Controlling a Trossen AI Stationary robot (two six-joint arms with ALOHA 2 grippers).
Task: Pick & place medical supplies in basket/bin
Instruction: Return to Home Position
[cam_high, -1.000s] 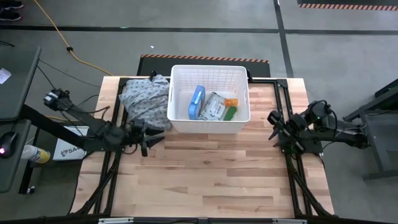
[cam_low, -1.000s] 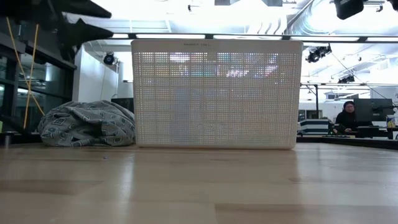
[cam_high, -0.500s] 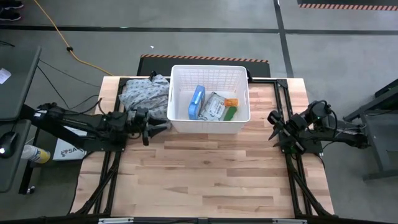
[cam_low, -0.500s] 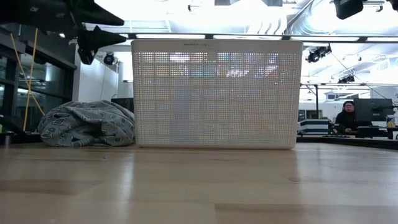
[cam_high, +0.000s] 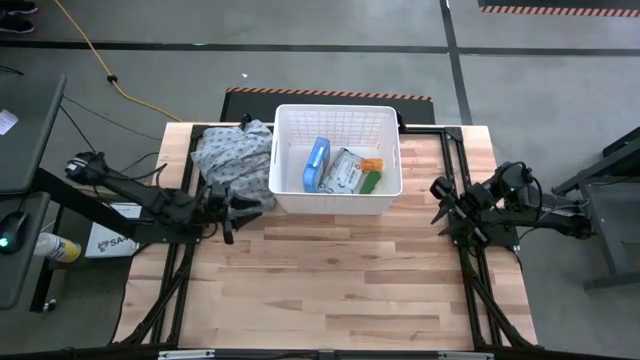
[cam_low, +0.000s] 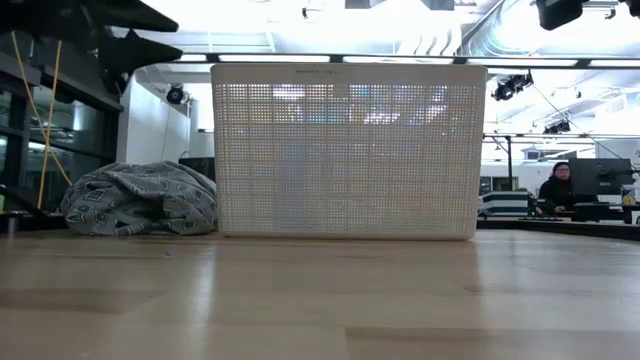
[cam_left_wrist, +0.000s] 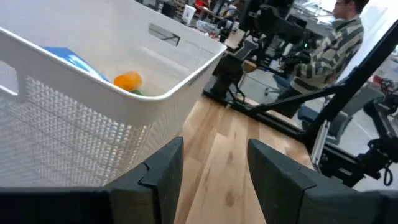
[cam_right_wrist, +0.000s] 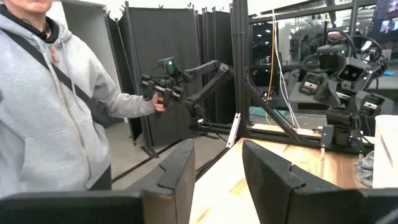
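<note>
The left gripper (cam_high: 245, 205) hangs with its fingers (cam_left_wrist: 163, 173) apart and nothing between them. It sits just beside the basket (cam_high: 335, 206) at its near left corner, aimed past the front wall, with the cloth (cam_high: 230, 157) just behind it. In the left wrist view the fingers frame bare wood, and the basket wall is close on one side.

The right gripper (cam_high: 439, 202) waits at the right edge of the table (cam_high: 340, 275), also spread and empty, well apart from the basket. The near half of the table is open wood.

Inside the basket the blue packet (cam_high: 317, 165), grey pack (cam_high: 345, 172), orange vial (cam_high: 372, 164) and green bar (cam_high: 371, 181) lie close together. In the low view the gridded wall hides them all, and the left gripper is cut off at the top-left corner. In the left wrist view only the vial, a slice of the packet and a bit of the green bar show over the rim.

A person (cam_right_wrist: 50, 118) in a grey hoodie stands beyond the table.
</note>
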